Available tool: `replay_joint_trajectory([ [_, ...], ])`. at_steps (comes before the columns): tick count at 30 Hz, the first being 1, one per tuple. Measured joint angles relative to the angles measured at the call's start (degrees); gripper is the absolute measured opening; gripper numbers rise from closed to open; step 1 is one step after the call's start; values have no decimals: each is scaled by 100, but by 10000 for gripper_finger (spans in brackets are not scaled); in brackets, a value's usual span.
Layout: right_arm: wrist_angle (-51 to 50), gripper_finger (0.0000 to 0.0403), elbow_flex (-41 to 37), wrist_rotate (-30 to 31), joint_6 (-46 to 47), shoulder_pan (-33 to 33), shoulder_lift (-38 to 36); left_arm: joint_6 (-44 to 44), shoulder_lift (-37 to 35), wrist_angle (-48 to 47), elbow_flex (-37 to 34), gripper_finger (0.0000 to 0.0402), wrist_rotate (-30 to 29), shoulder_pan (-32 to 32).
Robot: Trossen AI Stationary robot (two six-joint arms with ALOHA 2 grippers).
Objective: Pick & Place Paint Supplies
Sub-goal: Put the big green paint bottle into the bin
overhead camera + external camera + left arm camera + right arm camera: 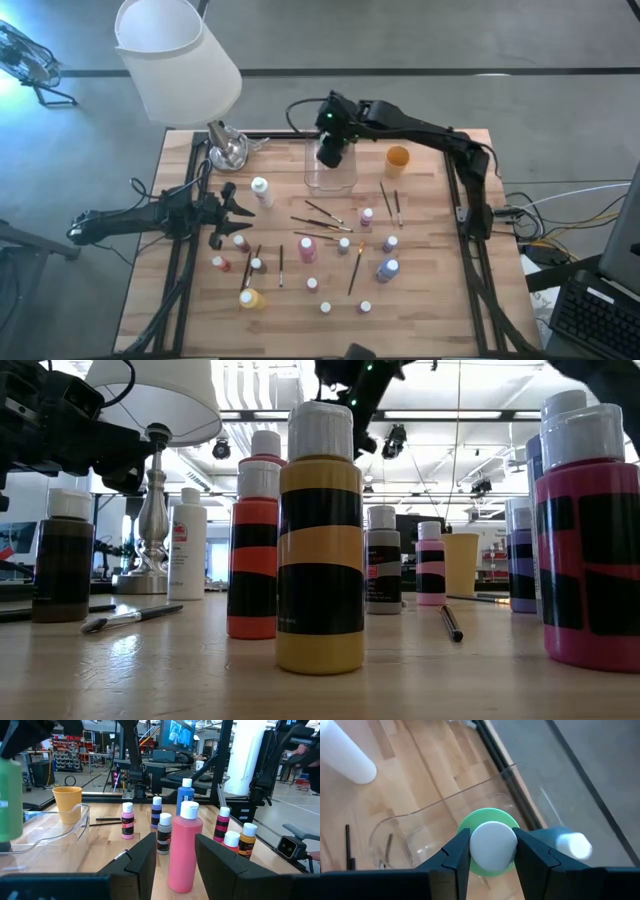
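Holding a green paint bottle with a white cap (491, 845) in the right gripper (491, 851), fingers clamped on either side of the cap, directly above the clear plastic box (331, 172) at the far side of the wooden table (430, 300). Hanging over the open box, bottle upright, with the small orange cup (397, 159) just beside the box.

Hovering at the left side of the table with the left gripper (173, 857), fingers standing apart with nothing between them, a pink paint bottle with a white cap (184, 847) some way in front of them; not touching it. Facing a cluster of other small white-capped bottles beyond: a grey one (164, 834), a pink-labelled one (128, 821), a purple one (156, 813), a blue one (185, 796).

Standing scattered over the middle and near part of the table: more paint bottles, among them a yellow one (249, 298) and a taller white bottle (262, 192). Lying among them: thin dark-handled paintbrushes (320, 223), the nearest just in front of the box. Standing at the far left corner: a silver-based lamp with a white shade (178, 58).
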Motion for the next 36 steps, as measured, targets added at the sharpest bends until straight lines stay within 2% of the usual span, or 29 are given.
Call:
replay_joint_trajectory([
  [8,9,126,219,27,-165,-290,445,-1,-1,2,1,140,0,0],
  [12,81,118,234,18,-239,-413,562,1,1,2,-1,140,1,1],
  [22,407,127,85,-296,-358,-672,571,-1,0,2,1,140,0,0],
  [29,616,116,37,-411,-487,-775,577,1,-1,0,1,140,1,1],
  [36,774,128,-50,-603,-483,-845,577,0,-1,1,0,140,0,0],
])
